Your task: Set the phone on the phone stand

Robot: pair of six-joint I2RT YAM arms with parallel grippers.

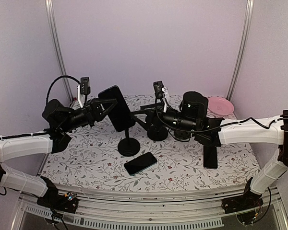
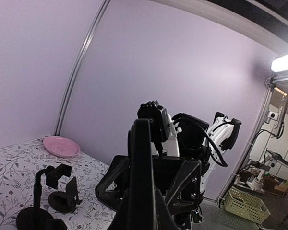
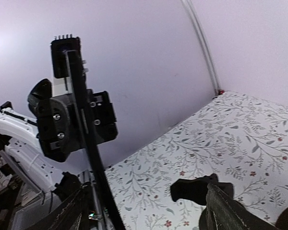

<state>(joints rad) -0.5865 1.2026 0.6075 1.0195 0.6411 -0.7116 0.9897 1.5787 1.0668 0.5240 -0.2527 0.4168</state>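
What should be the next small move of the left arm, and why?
Probably the left tool, shut on the raised phone, should ease it down toward the stand. The phone hangs tilted in the air near the stand's top and is not yet seated. The right tool is open and holds nothing, so the left arm alone carries the phone.

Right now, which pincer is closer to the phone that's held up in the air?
Left. The left pincer is shut on the raised phone, so it touches it. The right pincer is open just beside the phone, on its other side.
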